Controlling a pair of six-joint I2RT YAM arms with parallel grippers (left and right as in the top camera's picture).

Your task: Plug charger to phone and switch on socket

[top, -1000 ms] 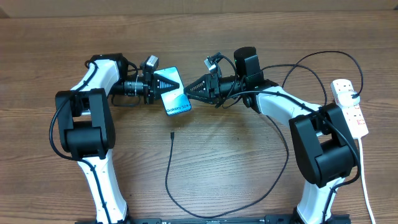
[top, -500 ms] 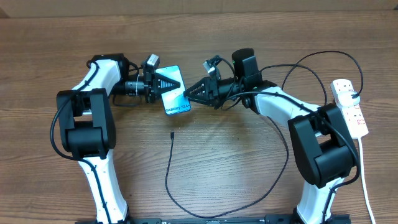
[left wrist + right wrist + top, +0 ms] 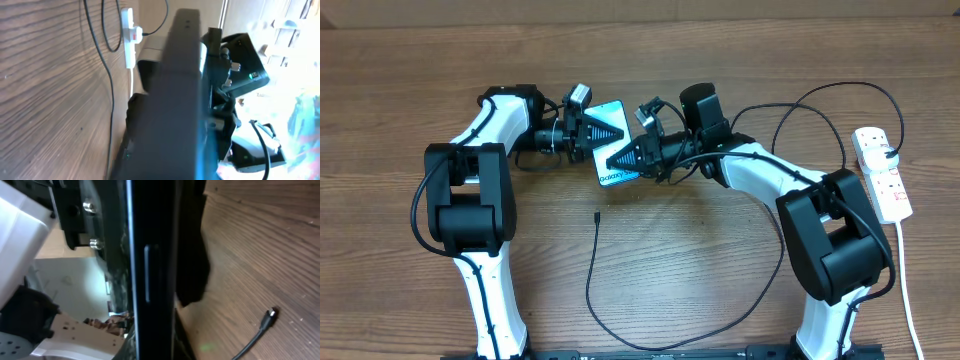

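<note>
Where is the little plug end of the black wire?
From overhead, the plug tip lies loose on the table, left of the middle and a little below the phone.

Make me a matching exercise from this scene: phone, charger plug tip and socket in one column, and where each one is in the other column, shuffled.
Things:
1. phone
2. charger plug tip
3. socket

Places:
A. at the far right edge
B. lying unplugged on the table
C. between the left gripper and the right gripper

Pairs: 1-C, 2-B, 3-A.
</note>
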